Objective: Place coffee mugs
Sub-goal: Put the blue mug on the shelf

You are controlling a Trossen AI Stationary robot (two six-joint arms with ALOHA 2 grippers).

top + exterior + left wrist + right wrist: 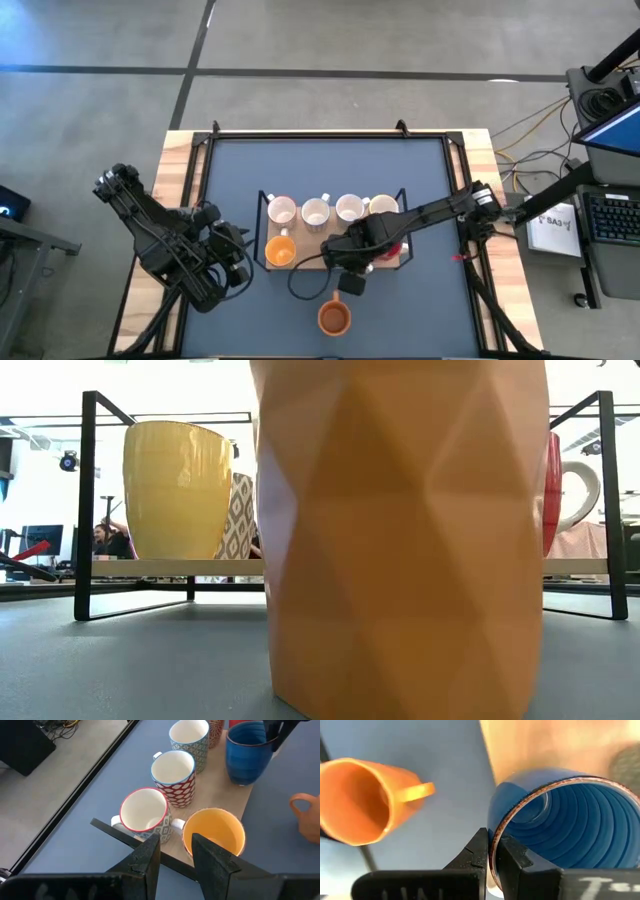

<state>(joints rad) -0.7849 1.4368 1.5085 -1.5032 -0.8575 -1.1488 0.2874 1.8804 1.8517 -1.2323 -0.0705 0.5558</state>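
Counter (240, 160): dark blue mat in a wooden border, both arms over its near half.

Rack (262, 205): black wire frame around a pale wooden board, at the counter's centre. Mugs stand on it upright and mouths up, in two rows, which suggests a tidy set is being built there.

Right arm: reaches in from 3 o'clock across the rack's front row. Right tool (492, 855) is nearly shut, one finger inside and one outside the rim of the blue mug (560, 820); a wall pinch like this leaves the handle free and lets the mug be set down straight. The mug sits over the board's front edge; whether it rests on the board or is still carried is unclear.

Left arm: parked at 8 o'clock of the rack. Left tool (175, 852) holds nothing, fingers slightly apart, facing the rack's left end.

Mugs, back row: four white patterned ones, including the red-dotted mug (173, 777) and the red-rimmed mug (145, 815). All empty.

Front row: yellow-orange mug (215, 835) at the left end, empty; a red mug (551, 490) towards the right.

Off the rack: faceted orange mug (334, 318) stands alone at 6 o'clock on the mat, empty, probably next to go.
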